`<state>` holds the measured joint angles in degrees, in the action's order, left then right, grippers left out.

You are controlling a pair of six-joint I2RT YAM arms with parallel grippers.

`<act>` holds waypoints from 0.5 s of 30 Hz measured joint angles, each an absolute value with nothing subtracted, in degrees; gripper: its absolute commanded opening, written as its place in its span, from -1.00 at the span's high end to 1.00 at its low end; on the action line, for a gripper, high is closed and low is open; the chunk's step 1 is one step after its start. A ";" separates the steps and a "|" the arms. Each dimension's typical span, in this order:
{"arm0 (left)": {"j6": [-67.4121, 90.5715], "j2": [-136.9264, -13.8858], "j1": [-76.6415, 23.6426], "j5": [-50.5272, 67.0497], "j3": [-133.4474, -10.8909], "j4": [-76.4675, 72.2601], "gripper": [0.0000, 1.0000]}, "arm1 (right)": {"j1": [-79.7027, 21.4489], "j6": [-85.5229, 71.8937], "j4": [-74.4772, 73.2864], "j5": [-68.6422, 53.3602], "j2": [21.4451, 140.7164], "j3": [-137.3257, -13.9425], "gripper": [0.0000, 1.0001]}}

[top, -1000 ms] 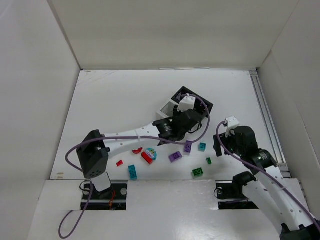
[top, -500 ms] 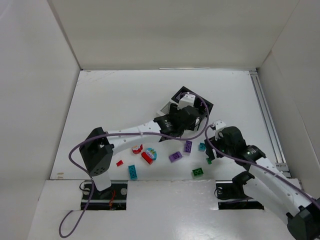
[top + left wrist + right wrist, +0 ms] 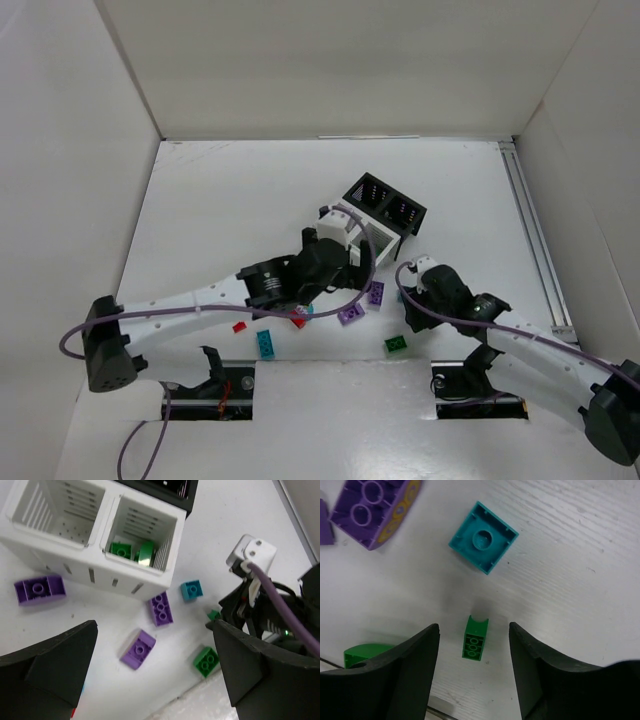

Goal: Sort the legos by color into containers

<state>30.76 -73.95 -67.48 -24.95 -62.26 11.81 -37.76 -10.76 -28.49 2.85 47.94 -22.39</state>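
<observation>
Nearest the arm bases, a chunky green studded plastic brick (image 3: 396, 344) and a teal one (image 3: 265, 343) lie loose on the white bench (image 3: 220, 200); just beyond them the right jaws hang low, wide apart and empty, straddling a small narrow green plastic brick (image 3: 475, 638) that lies on the bench between them, touching neither. This brick looks light, rigid and smooth-sided, so it should lift easily but may skid or twist if pinched off-centre; the long flat sides, already facing the jaws, seem the best place to take hold, near mid-length. A square teal brick (image 3: 483, 537) sits near it, apart; a purple brick (image 3: 372, 507) lies further off. The left jaws, also apart and holding nothing, hover above scattered purple bricks (image 3: 160, 608). Farthest stands the block of bins; one white slatted plastic bin (image 3: 127, 575) already holds green pieces (image 3: 131, 551), its white neighbour (image 3: 45, 545) looks empty, and the black bins (image 3: 385, 203) lie behind; the green-holding bin is the likely place for the narrow brick.
</observation>
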 measured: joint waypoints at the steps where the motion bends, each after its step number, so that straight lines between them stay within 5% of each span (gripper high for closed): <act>1: 31.68 -71.48 -67.48 -24.03 -59.99 11.86 -0.99 | -37.95 -11.68 -28.58 3.36 48.01 -21.93 -0.19; 7: 37.50 -62.78 -68.36 -20.73 -49.93 12.32 -0.99 | -38.35 -16.05 -28.84 4.97 47.16 -20.08 0.49; 10: 39.53 -61.49 -68.58 -19.86 -47.44 12.67 -0.99 | -38.35 -17.12 -28.77 5.34 47.07 -20.03 0.67; 15: 41.34 -61.30 -68.75 -18.28 -45.30 12.32 -0.99 | -38.35 -15.22 -29.58 5.56 44.91 -21.52 0.70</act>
<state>41.34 -61.30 -68.75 -18.28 -45.30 12.32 -38.35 -15.22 -29.58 5.56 44.91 -21.52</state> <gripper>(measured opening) 0.993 0.256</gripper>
